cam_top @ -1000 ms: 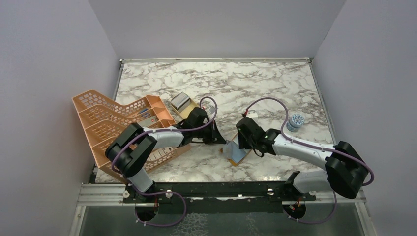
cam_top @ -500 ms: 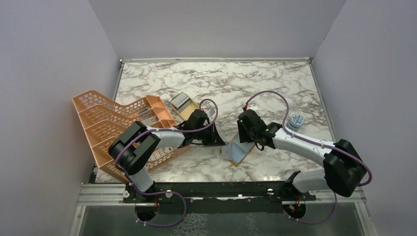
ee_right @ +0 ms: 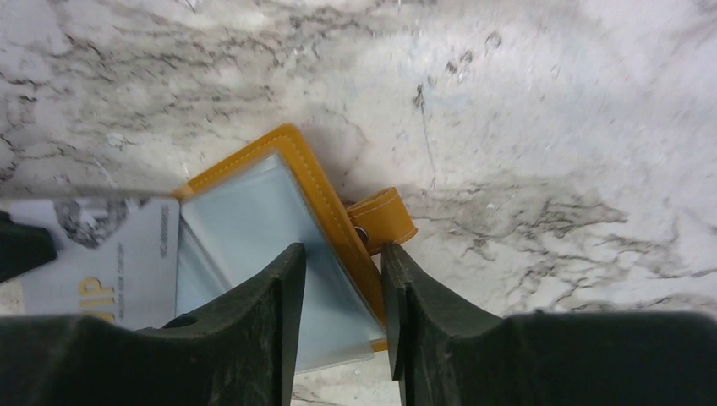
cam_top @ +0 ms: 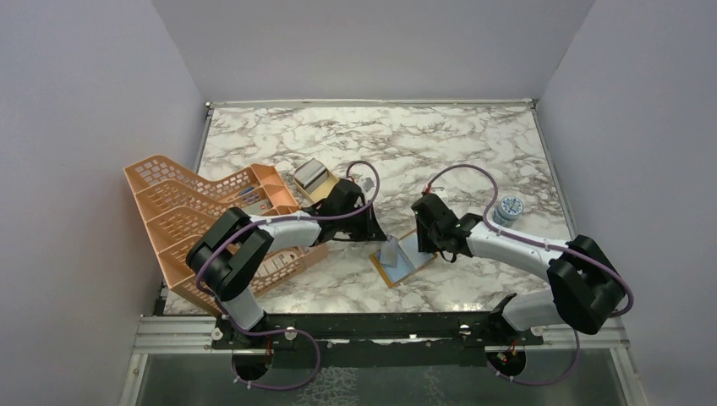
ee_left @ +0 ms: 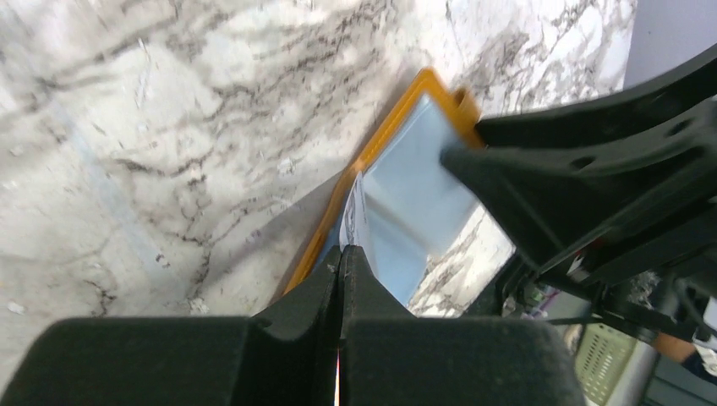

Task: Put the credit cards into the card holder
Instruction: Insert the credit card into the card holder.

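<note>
Grey walls on three sides, with a marble-look counter (cam_top: 473,144) filling the floor of the booth. Biggest thing on it is a peach lattice rack (cam_top: 182,211), sitting along the left edge and running down toward the near-left corner. Both arms reach in from the near edge and meet around the middle.

Next in size is a tan dish (cam_top: 320,182) just past the rack's far end, with something silvery in it that I can't make out.

The card holder (cam_top: 404,266) lies open and flat about midway between the left and right edges, closer to the near edge, pale blue pockets facing up.

The left gripper (ee_left: 341,254) is fully closed, pinching one credit card (ee_right: 101,254) by its edge so the card stands upright over the blue inside of the holder.

The right gripper (ee_right: 338,254) has its jaws partway apart, straddling the holder's orange border right next to the snap tab (ee_right: 385,216). Whether the tips actually press on it, I can't tell.

Smallest: a little round blue-and-white jar (cam_top: 508,208) close to the right edge, well apart from everything else.
</note>
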